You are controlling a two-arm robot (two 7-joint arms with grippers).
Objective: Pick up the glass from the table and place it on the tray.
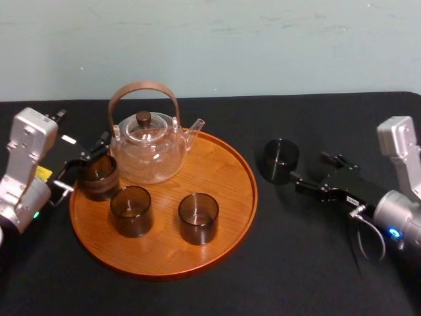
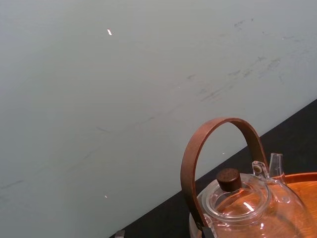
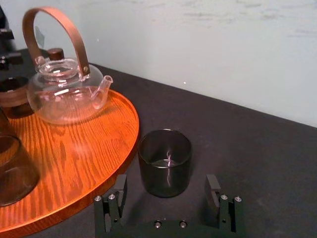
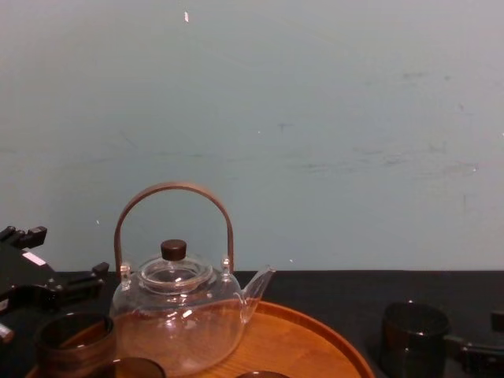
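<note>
A dark smoky glass (image 1: 281,160) (image 3: 164,161) (image 4: 415,335) stands upright on the black table, just off the right rim of the round wooden tray (image 1: 223,178) (image 3: 74,153). My right gripper (image 1: 310,166) (image 3: 166,191) is low on the table just right of the glass. It is open, with a finger on either side of the glass's near base and not touching it. My left gripper (image 1: 79,172) hovers at the tray's left edge, near another dark glass (image 1: 99,176) standing there.
A clear glass teapot (image 1: 148,148) (image 3: 64,94) (image 4: 177,315) with a brown hoop handle stands at the back of the tray. Two more dark glasses (image 1: 131,210) (image 1: 198,218) stand at its front. A pale wall rises behind the table.
</note>
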